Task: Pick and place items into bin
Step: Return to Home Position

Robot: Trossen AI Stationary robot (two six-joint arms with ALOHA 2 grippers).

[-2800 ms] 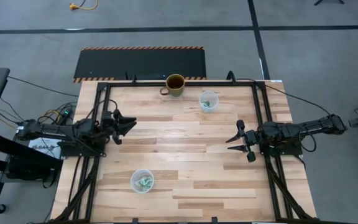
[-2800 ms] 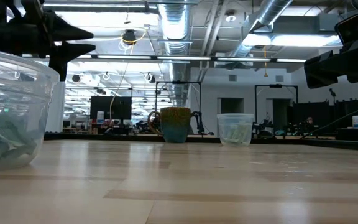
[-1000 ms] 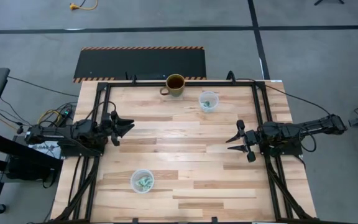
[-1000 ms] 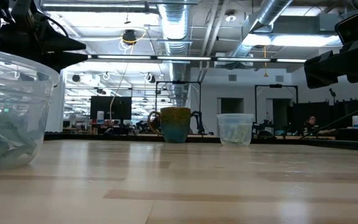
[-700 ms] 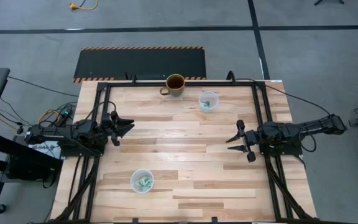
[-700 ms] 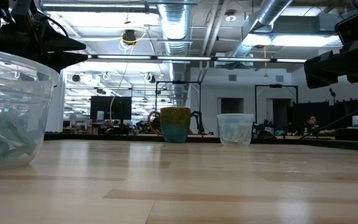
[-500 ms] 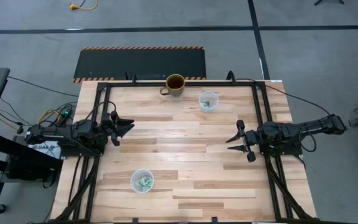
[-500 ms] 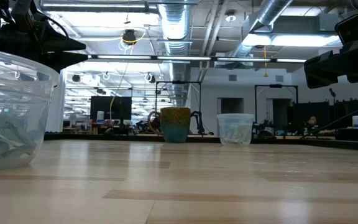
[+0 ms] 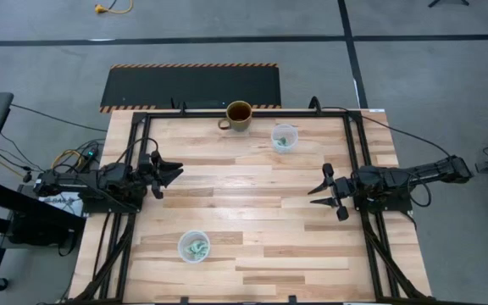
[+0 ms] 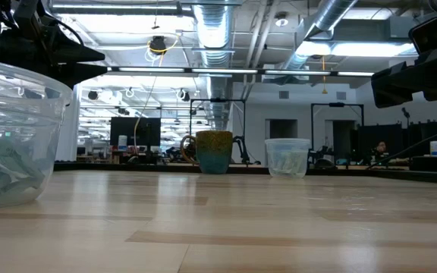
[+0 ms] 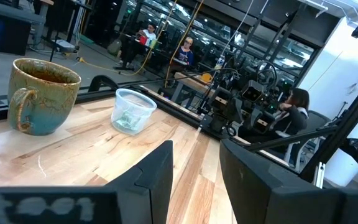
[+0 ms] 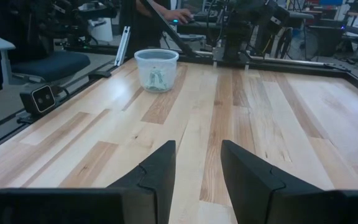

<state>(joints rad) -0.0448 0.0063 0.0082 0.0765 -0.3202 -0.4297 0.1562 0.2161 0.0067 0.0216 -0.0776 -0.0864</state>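
Both claws are empty. The left gripper (image 9: pixel 173 174) hangs over the left side of the pale wooden plank table (image 9: pixel 252 212), and its own camera shows its two dark fingers standing apart with only bare wood between them. The right gripper (image 9: pixel 318 194) hangs over the right side, fingers also parted, holding nothing.

The small mint-green crinkly packets (image 9: pixel 196 248) lie inside the clear round plastic bin (image 9: pixel 181 246) at the near left. A second clear round plastic tub (image 9: pixel 273 133) at the far side, just right of the olive and blue glazed ceramic mug (image 9: pixel 249 121), has some pale green pieces in it too. I see no loose packet on the wood, so I judge the sorting part finished.

Nothing remains, as I judge it; both arms are already at rest. Each arm should stay still near its own edge of the table and keep its height, not dip. The left arm has more to watch, because the near bin is on its side, and a low sweep could knock it. The fingers need no change, since nothing is carried.
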